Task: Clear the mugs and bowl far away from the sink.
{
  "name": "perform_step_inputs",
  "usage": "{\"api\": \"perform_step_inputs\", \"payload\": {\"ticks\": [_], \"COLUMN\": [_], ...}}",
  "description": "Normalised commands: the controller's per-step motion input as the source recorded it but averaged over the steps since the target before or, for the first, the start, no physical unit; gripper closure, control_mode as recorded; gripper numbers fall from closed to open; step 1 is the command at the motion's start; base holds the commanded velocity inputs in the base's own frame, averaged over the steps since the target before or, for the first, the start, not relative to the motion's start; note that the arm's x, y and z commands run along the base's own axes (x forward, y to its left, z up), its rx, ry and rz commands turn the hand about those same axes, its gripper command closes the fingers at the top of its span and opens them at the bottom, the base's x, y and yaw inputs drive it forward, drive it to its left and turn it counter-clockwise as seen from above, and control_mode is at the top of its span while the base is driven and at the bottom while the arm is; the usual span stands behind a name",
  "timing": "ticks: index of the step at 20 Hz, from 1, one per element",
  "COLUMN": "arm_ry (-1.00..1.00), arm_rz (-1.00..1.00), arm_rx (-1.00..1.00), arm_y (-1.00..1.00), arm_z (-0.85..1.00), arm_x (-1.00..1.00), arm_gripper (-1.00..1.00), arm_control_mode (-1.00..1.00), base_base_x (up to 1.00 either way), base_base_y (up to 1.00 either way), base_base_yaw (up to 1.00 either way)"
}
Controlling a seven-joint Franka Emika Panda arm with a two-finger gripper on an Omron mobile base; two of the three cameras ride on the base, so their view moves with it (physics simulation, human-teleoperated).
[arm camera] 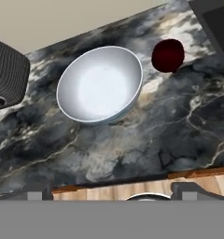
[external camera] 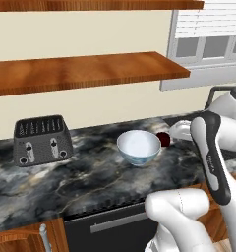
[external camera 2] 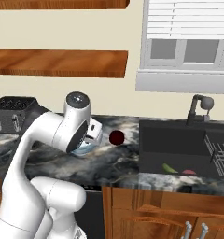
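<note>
I judge the job barely begun: the bowl (external camera: 138,146) sits at the centre of the left base view on the marbled table (external camera: 66,177), and the dark red mug (external camera: 162,139) stands just beside it on its right; neither is held, and both lie near the sink (external camera 2: 179,144), so all the carrying is left to do; the white mug with the navy rim I cannot pick out for certain, so its place I leave open

My jaws hang above the table carrying nothing; in the hand view the two dark tips (arm camera: 116,192) sit far apart at the bottom edge, so I read them as spread wide, with the bowl in the upper middle of that frame and the red mug at upper right, touching neither

The right base view alone gives me the sink basin at centre right, with the dark faucet (external camera 2: 200,107) above it, a wire rack (external camera 2: 220,154) at its right edge and small green and pink things (external camera 2: 177,169) lying in the bottom; there my own arm hides most of the bowl, while the mug shows clear at the middle; the left base view gives the whole bowl and the black toaster (external camera: 41,140) at centre left, well apart from the sink, beside bare table where I judge the things could go
</note>
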Motion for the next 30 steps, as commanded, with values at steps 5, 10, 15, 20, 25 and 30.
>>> {"api": "perform_step_inputs", "payload": {"ticks": [5, 10, 15, 20, 25, 30], "arm_ry": [0.15, 0.18, 0.13, 0.01, 0.0, 0.0], "arm_rz": [0.0, 0.0, -0.01, 0.0, -0.01, -0.01], "arm_rx": [0.09, 0.1, 0.03, 0.0, 0.0, 0.0], "arm_y": [-0.15, -0.05, -0.02, 0.0, 0.0, 0.01], "arm_z": [-0.41, -0.4, -0.31, -0.1, -0.14, -0.22], "arm_x": [0.45, 0.42, 0.37, 0.2, 0.13, 0.16], "arm_gripper": [-1.0, -1.0, -1.0, -1.0, -1.0, -1.0], "arm_control_mode": [-1.0, -1.0, -1.0, -1.0, -1.0, -1.0], "base_base_x": [0.0, 0.0, 0.0, 0.0, 0.0, 0.0], "base_base_y": [0.0, 0.0, 0.0, 0.0, 0.0, 0.0], "base_base_yaw": [0.0, 0.0, 0.0, 0.0, 0.0, 0.0]}}
